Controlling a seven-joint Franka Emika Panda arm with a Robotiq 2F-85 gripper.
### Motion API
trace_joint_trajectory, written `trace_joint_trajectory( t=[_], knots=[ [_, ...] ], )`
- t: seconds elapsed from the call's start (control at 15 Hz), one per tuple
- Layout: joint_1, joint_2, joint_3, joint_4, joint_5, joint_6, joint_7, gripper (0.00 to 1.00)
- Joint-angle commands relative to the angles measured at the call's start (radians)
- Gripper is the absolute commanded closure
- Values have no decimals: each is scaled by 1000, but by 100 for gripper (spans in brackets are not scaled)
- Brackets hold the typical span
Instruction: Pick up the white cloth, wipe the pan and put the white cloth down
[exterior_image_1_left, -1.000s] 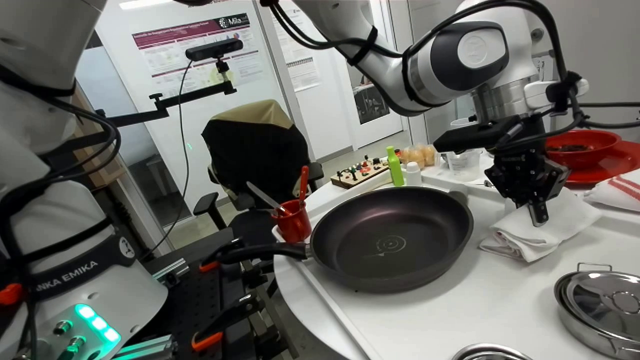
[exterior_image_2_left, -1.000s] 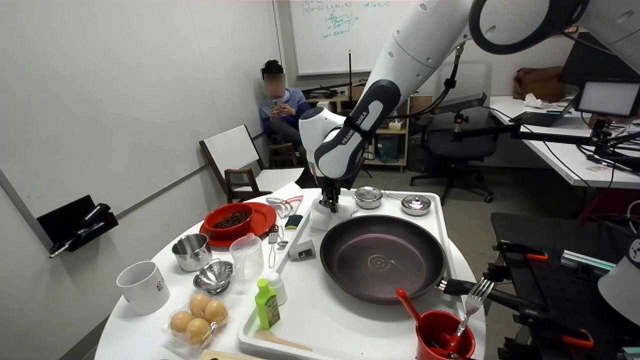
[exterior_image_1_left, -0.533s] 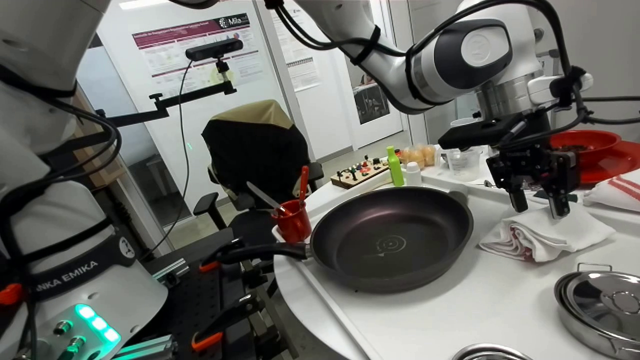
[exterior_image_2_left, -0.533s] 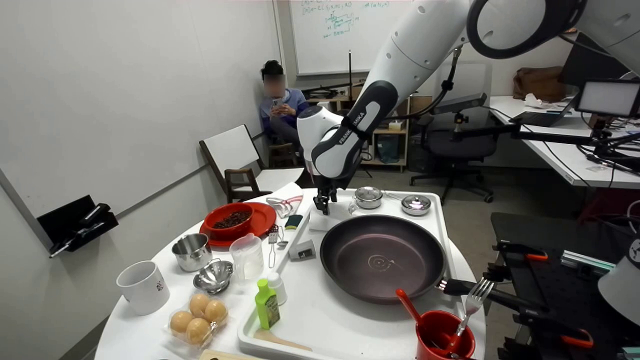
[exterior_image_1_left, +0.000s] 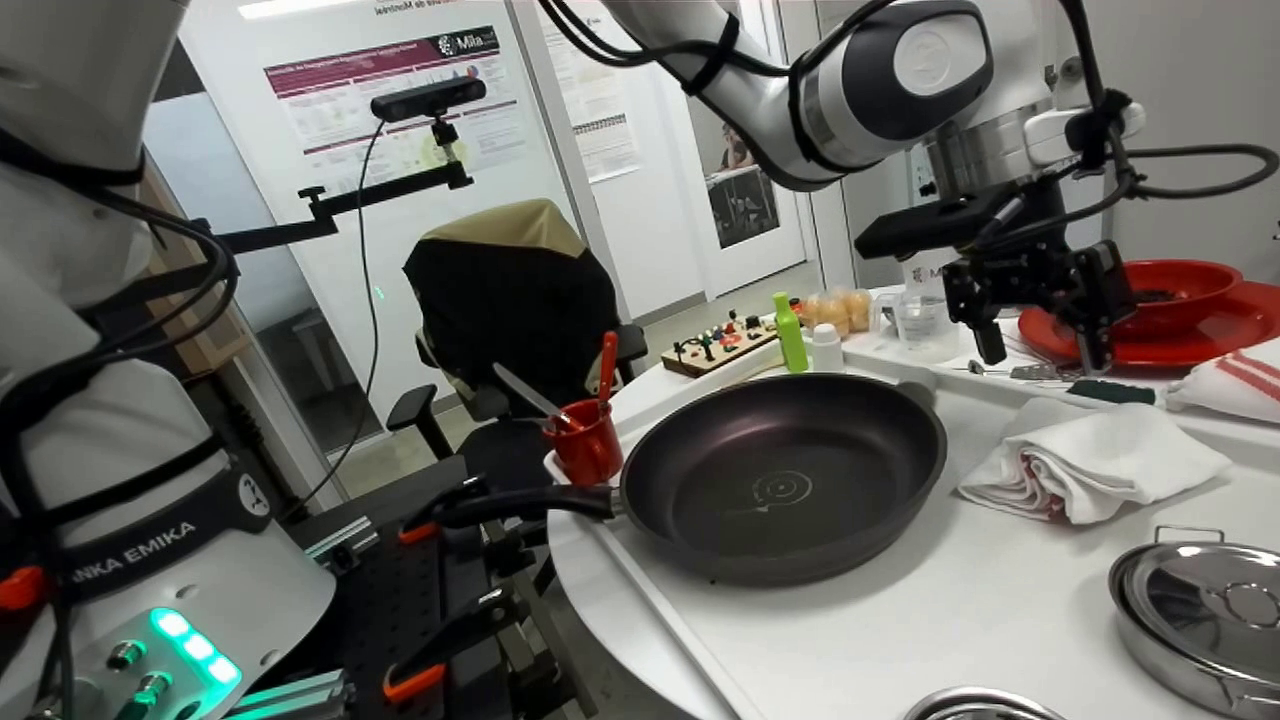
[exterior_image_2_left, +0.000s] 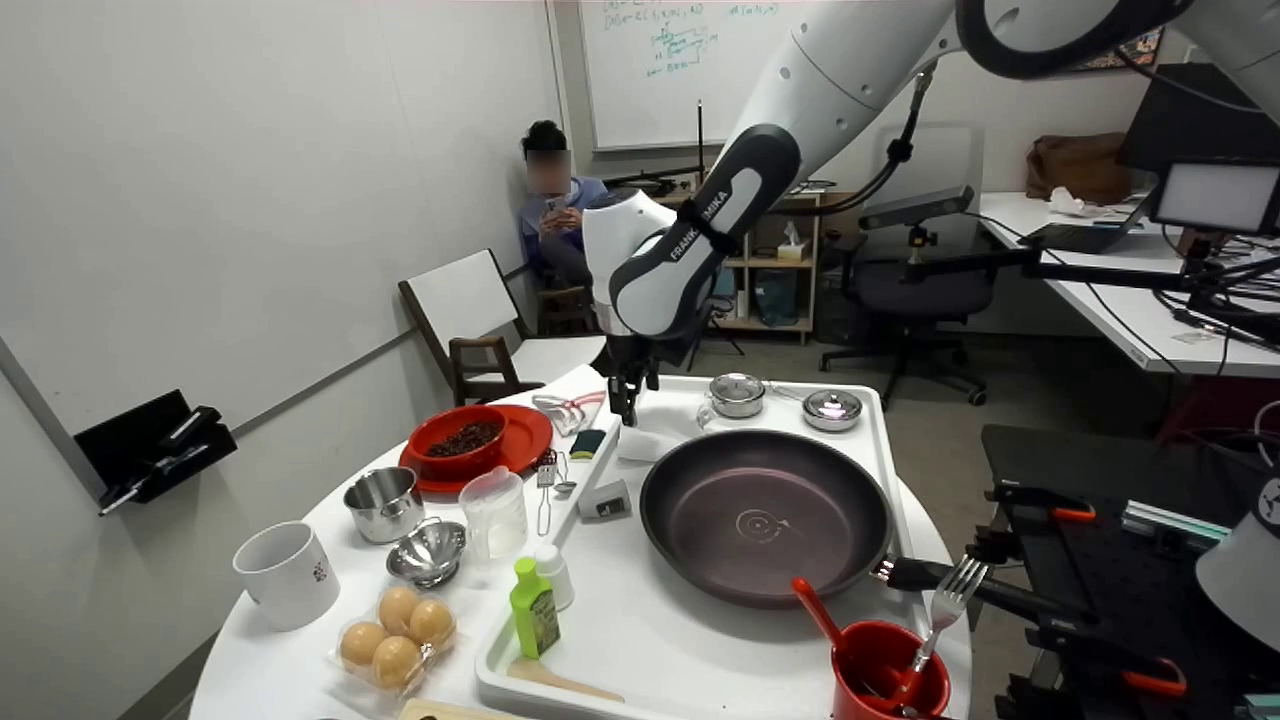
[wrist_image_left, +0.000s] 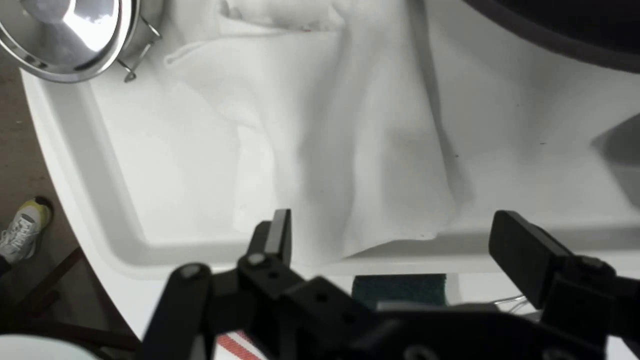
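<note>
The white cloth (exterior_image_1_left: 1110, 460) lies folded and rumpled on the white tray, beside the pan; some red shows in its folds. In the wrist view the cloth (wrist_image_left: 350, 125) stretches away from the jaws, its near end reaching the tray's edge. My gripper (exterior_image_1_left: 1045, 358) hangs above and apart from it, fingers spread wide with nothing between them; the wrist view shows the same wide gap at the gripper (wrist_image_left: 392, 220). The dark pan (exterior_image_1_left: 790, 480) rests on the tray, its inside bare. In an exterior view the arm's gripper (exterior_image_2_left: 638, 398) stands over the cloth's far side.
A lidded steel pot (exterior_image_1_left: 1215, 610) stands near the cloth. A red cup with utensils (exterior_image_1_left: 588, 445) is by the pan's handle. Beyond the tray rim lie a dark green sponge (wrist_image_left: 400, 290), a red bowl (exterior_image_2_left: 460, 455) on a plate, and a red-striped towel (exterior_image_1_left: 1245, 385).
The gripper, shut at the cloth a second ago, has opened and let go. It has since risen off the cloth, which stays lying on the tray. The pan has not moved.
</note>
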Motion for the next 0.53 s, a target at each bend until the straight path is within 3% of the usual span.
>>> trace_joint_trajectory(
  t=[0.0,0.07,0.13,0.47],
  knots=[
    [-7,-129,45,-146,33,27,-83,0],
    [-10,-161,59,-182,37,35,-102,0],
    [11,-69,21,-71,17,8,-53,0],
    [11,-137,38,-146,22,15,-78,0]
  ],
)
